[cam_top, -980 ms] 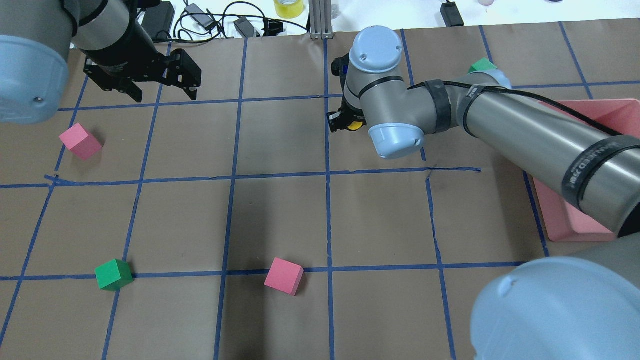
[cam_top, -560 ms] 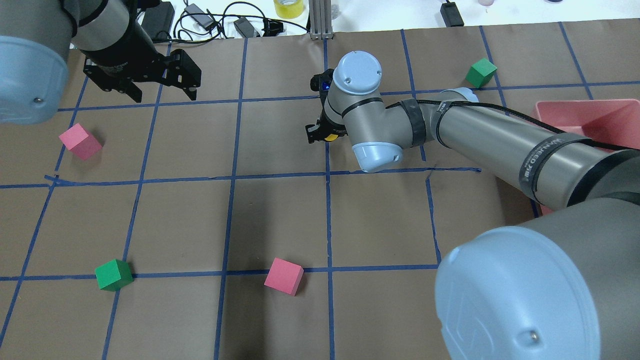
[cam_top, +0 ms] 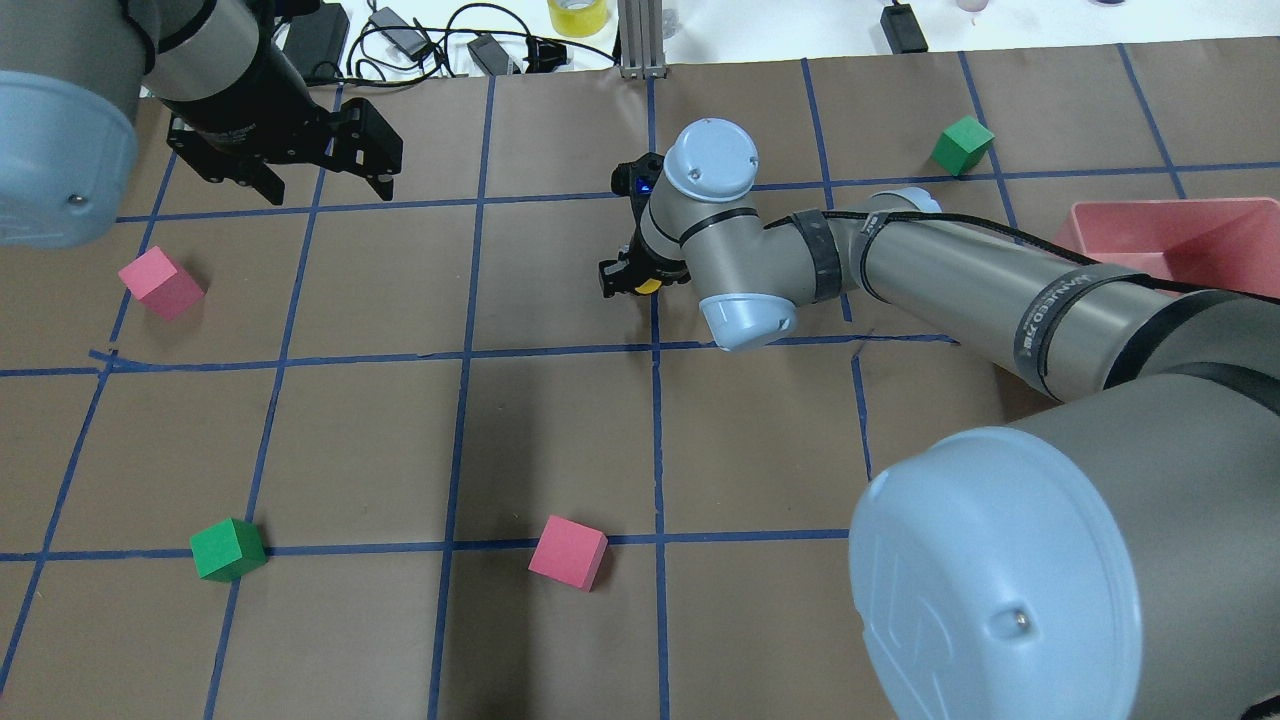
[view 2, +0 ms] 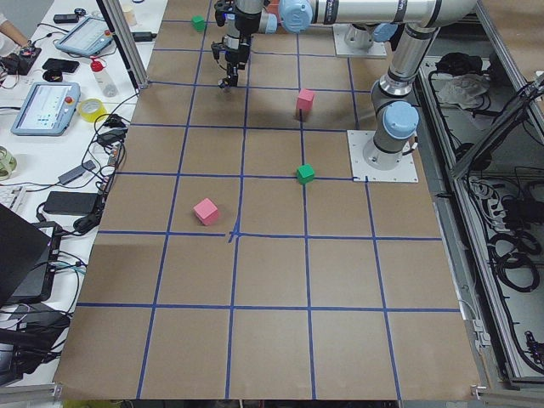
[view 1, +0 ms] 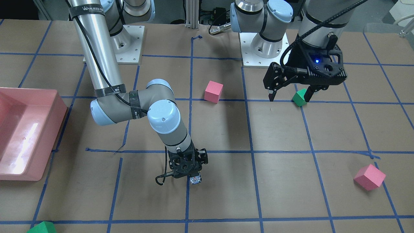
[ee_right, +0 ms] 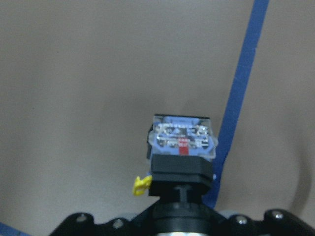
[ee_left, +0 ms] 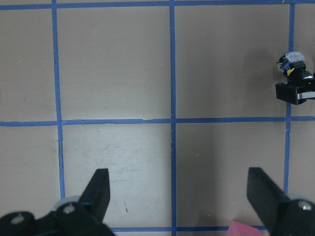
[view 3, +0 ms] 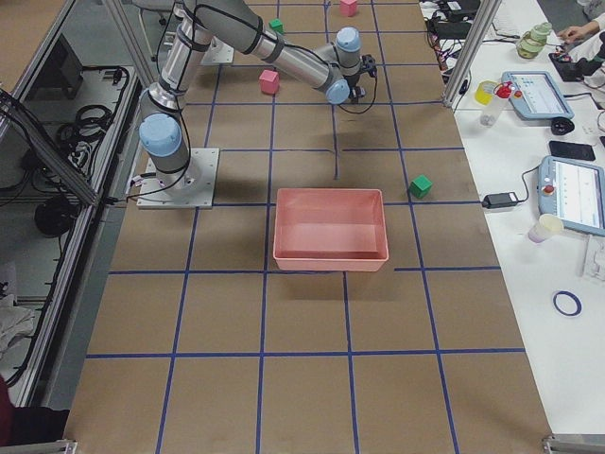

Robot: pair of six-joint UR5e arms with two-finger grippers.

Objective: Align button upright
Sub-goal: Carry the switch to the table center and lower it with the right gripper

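Observation:
My right gripper [cam_top: 628,284] is shut on the button [ee_right: 182,140] and holds it low over the table, next to a blue tape line. The white-grey contact block points down at the table, and the black body sits between the jaws. A bit of yellow cap [cam_top: 650,287] shows under the wrist. The front view shows the contact block [view 1: 195,180] below the right gripper [view 1: 191,176]; I cannot tell whether it touches the table. My left gripper [cam_top: 325,185] is open and empty at the far left, well away from the button [ee_left: 294,62].
Two pink cubes [cam_top: 160,282] [cam_top: 567,552] and two green cubes [cam_top: 227,549] [cam_top: 962,144] lie scattered on the brown paper. A pink bin [cam_top: 1180,232] stands at the right. Cables and boxes [cam_top: 400,40] line the far edge.
My right arm has moved left across a tape line with the button in its gripper. The left arm has not moved.

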